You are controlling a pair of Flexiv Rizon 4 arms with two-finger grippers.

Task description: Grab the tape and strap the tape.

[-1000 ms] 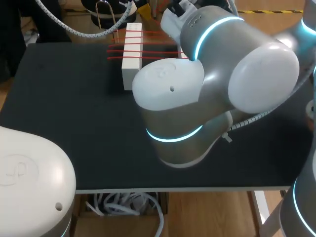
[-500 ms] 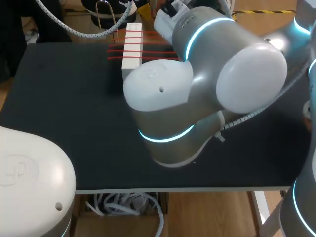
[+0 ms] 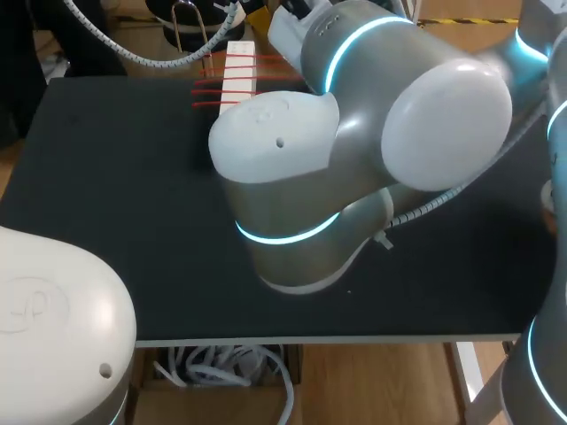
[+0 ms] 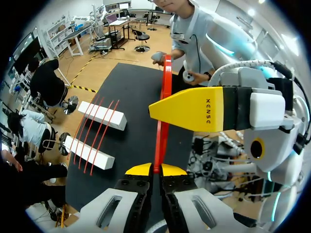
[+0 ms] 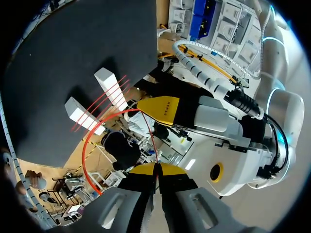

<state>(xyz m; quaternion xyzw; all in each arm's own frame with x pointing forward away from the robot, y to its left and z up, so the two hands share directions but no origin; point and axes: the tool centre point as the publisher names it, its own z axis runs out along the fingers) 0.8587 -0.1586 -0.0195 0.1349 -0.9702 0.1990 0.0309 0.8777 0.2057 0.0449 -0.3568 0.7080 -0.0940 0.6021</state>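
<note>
A red tape runs straight up from my left gripper, which is shut on its end. From the right wrist the same tape shows as a thin arc, its other end pinched in my shut right gripper. Both grippers hang close together above the table, and each view shows a yellow finger of the other arm. Two white blocks lie side by side with several red strips stretched across them. In the head view, my right arm hides the right gripper and one block.
The black table is bare at the left and front. One white block with red strips shows at the far edge. My left arm's base fills the near left corner.
My right arm has swung to the left and a little farther back, covering more of the white block. Both grippers stay shut on the tape.
</note>
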